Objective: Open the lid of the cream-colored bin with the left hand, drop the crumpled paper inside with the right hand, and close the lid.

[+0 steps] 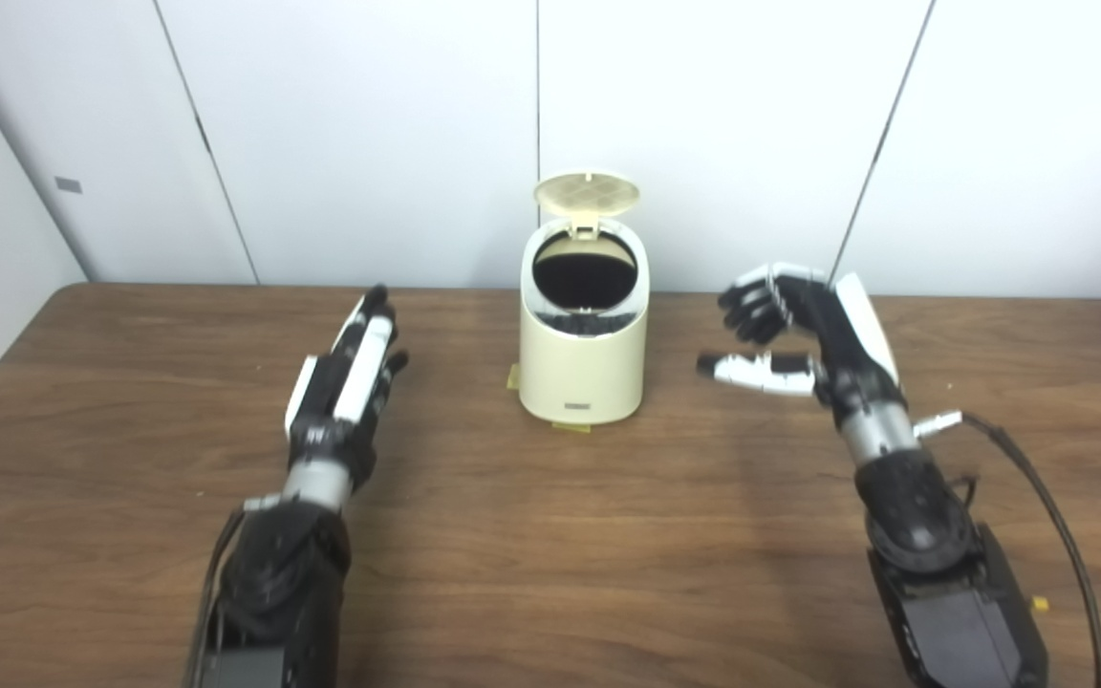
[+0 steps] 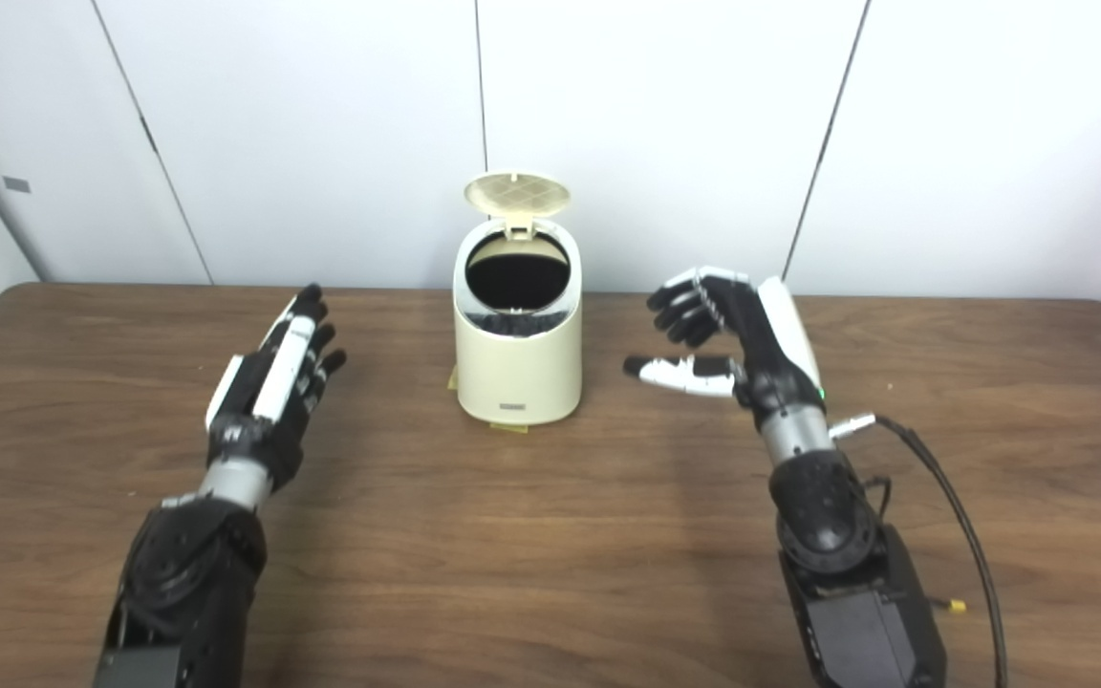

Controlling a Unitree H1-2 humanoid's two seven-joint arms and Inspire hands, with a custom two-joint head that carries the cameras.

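The two head views differ little: the right eye view takes in the far right corner of the wooden surface (image 2: 550, 535) and a small yellow bit by the right arm's cable, low at 4 o'clock, while the left eye view shows more of the left wall with a small grey tag on it. In both, the cream-colored bin (image 1: 583, 368) stands upright at 12 o'clock near the back edge of the surface, its lid (image 1: 587, 192) tipped up and back on its hinge, the round mouth dark; I cannot tell what lies inside. Small yellowish tabs peek out at the bin's foot. The left robot hand (image 1: 350, 373) sits at 9 o'clock from the bin, well apart from it, fingers stretched out straight and holding nothing. The right robot hand (image 1: 789, 334) is at 3 o'clock from the bin, near but not touching it, raised off the surface, its fingers (image 1: 751, 306) loosely curled and its thumb (image 1: 751, 371) pointing towards the bin, with nothing between them. No crumpled paper shows anywhere outside the bin.
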